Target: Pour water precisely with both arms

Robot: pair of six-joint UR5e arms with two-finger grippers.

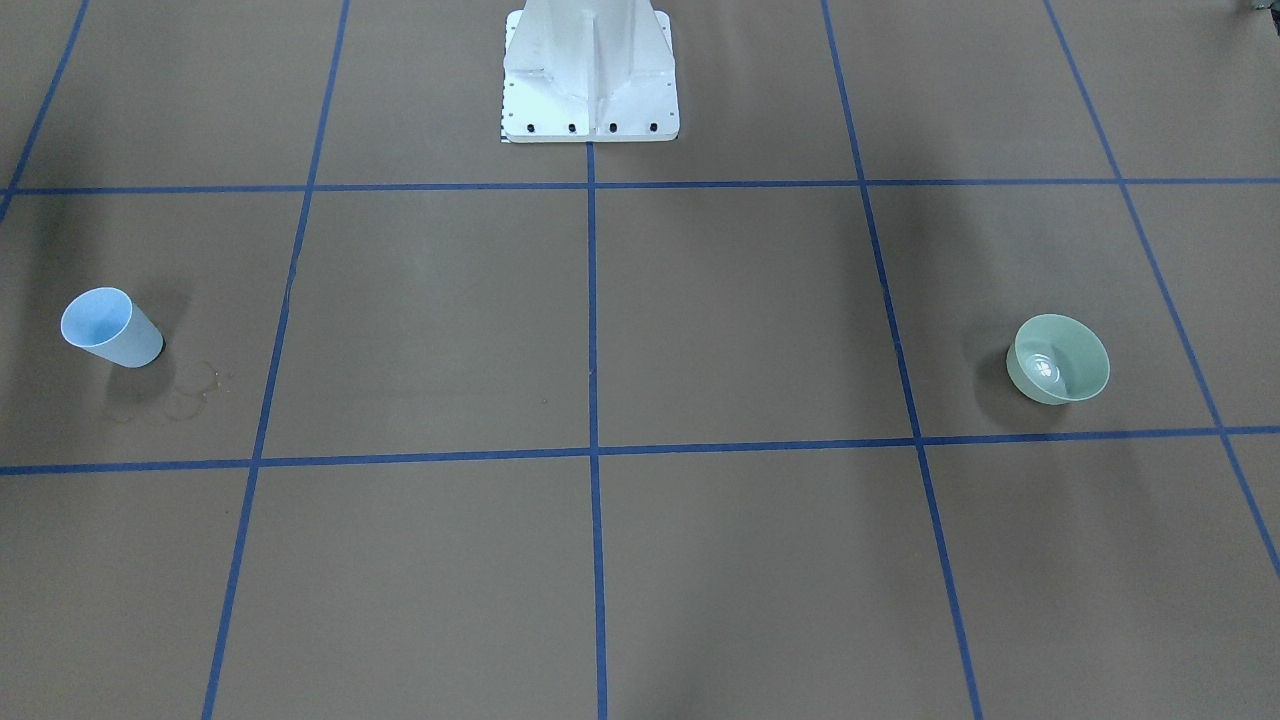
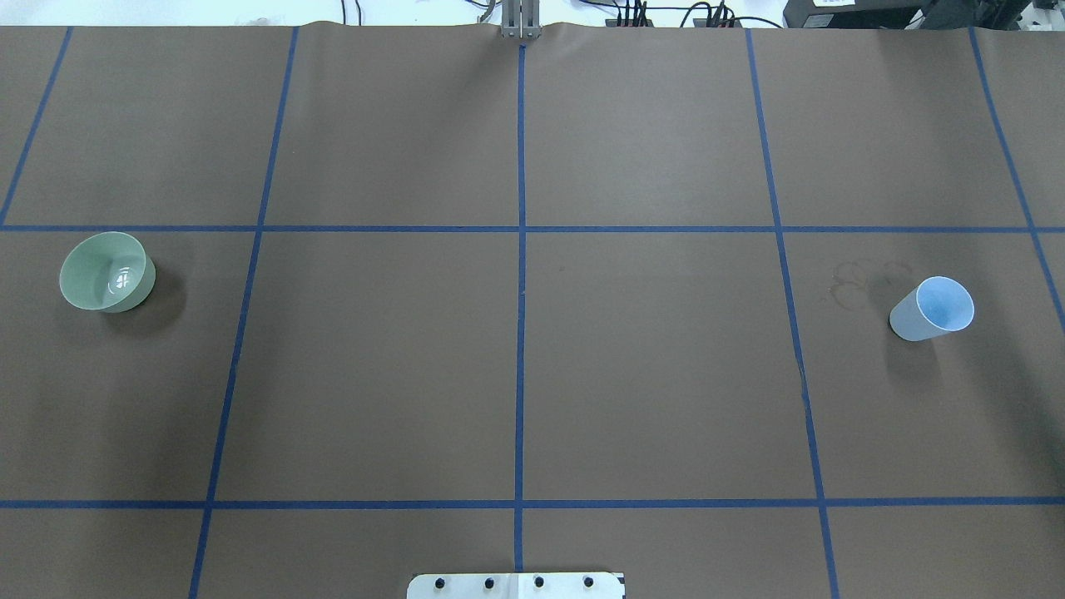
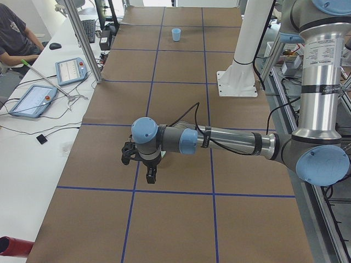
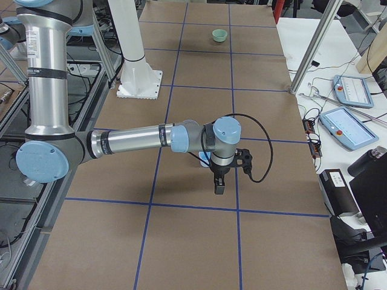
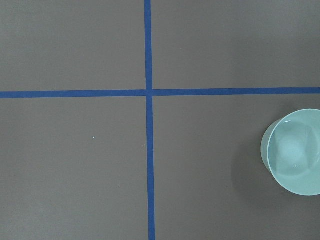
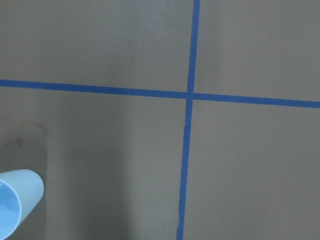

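A pale green bowl stands on the table on my left side, also in the front view as the bowl. A shiny whitish glint in its bottom looks like water. A light blue cup stands upright on my right side. The wrist views catch most of the bowl and of the cup. Both arms show only in the side views. The left gripper hangs near the bowl and the right gripper near the cup. Both are open.
Blue tape lines divide the brown table into squares. The white pedestal base stands at mid-table on the robot's side. Dried ring stains lie beside the cup. A person and tablets are at the operators' bench.
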